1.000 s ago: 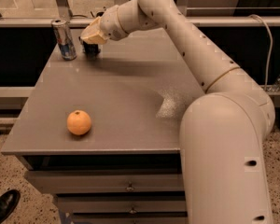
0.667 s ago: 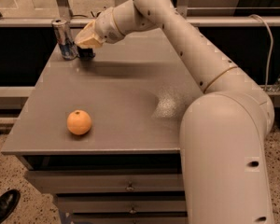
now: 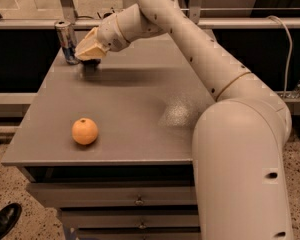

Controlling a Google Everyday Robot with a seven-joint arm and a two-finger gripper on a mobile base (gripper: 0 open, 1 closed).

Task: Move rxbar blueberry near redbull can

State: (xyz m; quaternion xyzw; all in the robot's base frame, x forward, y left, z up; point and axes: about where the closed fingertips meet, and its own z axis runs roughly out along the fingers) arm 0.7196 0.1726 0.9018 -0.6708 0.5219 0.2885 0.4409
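Note:
The redbull can stands upright at the table's far left corner, silver and blue with a silver top. My gripper is just right of the can, low over the tabletop, with its tan fingers pointing left and a little down. A dark navy rxbar blueberry sticks out below the fingers, and its lower end is at or just above the table surface. The gripper is opening to release the bar. The bar is a short gap right of the can and does not touch it.
A round orange lies near the front left of the grey table. My arm reaches over the table's right and back. Drawers are below the tabletop. A black shoe is on the floor at bottom left.
My gripper has moved left and down with the bar, closer to the can and the tabletop. The can and the orange have not moved.

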